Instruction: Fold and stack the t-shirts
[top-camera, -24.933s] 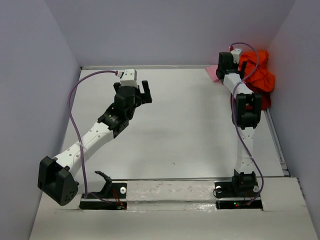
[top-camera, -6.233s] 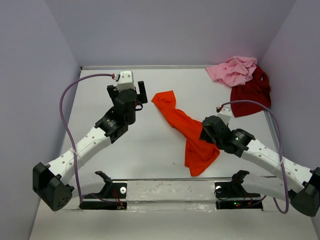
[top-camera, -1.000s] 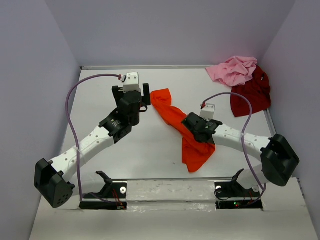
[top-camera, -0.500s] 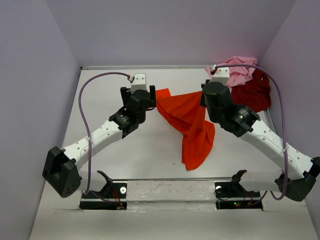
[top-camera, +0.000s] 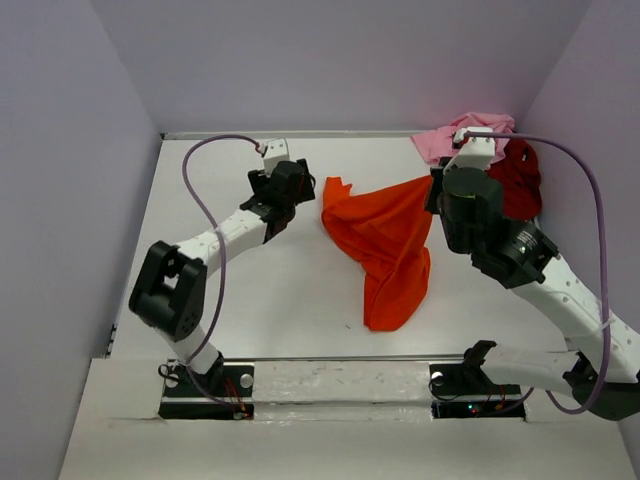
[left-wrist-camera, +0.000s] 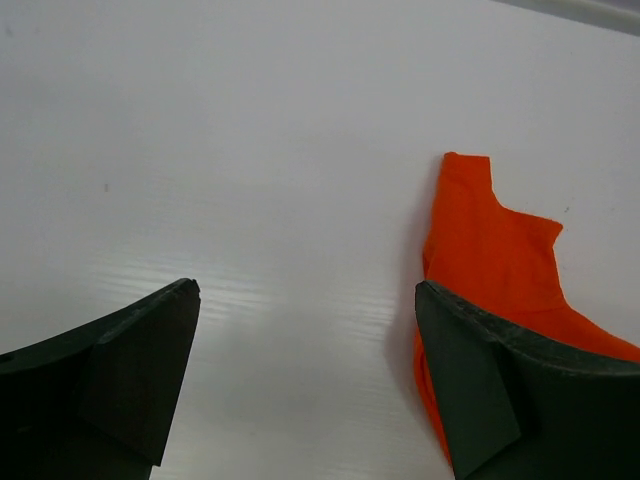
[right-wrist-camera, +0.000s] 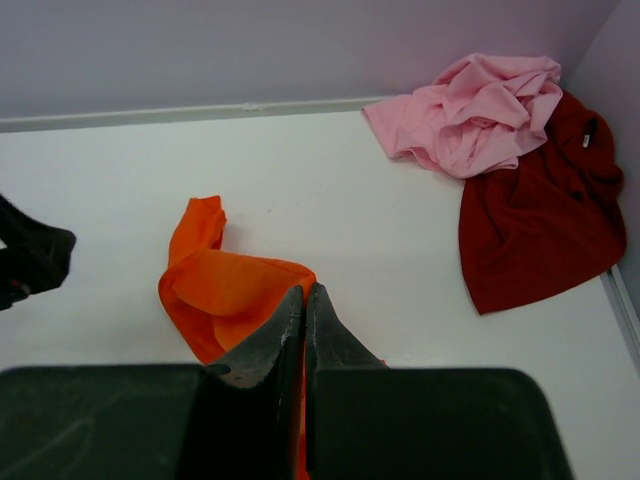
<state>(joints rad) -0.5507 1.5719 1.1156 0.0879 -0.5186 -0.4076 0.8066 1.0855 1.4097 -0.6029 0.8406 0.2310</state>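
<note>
Pulled wider than half a second ago: orange t-shirt (top-camera: 385, 235), right edge lifted, tail trailing toward the near side of the table (top-camera: 250, 290). Pinched at that raised edge by right gripper (right-wrist-camera: 303, 300), jaws clamped tight on cloth. Left gripper (left-wrist-camera: 307, 292) spread wide, holding nothing, just beside the shirt's left corner. Crumpled in the far right corner: pink t-shirt (top-camera: 470, 135), touching dark red t-shirt (top-camera: 515, 180). White tabletop, pale lilac walls (top-camera: 350, 60) around.

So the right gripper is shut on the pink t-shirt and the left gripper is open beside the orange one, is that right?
Not quite. The right wrist view shows the right gripper shut on the orange t-shirt; the pink t-shirt lies in the far corner against the dark red t-shirt. The left gripper is indeed open beside the orange one.
</note>
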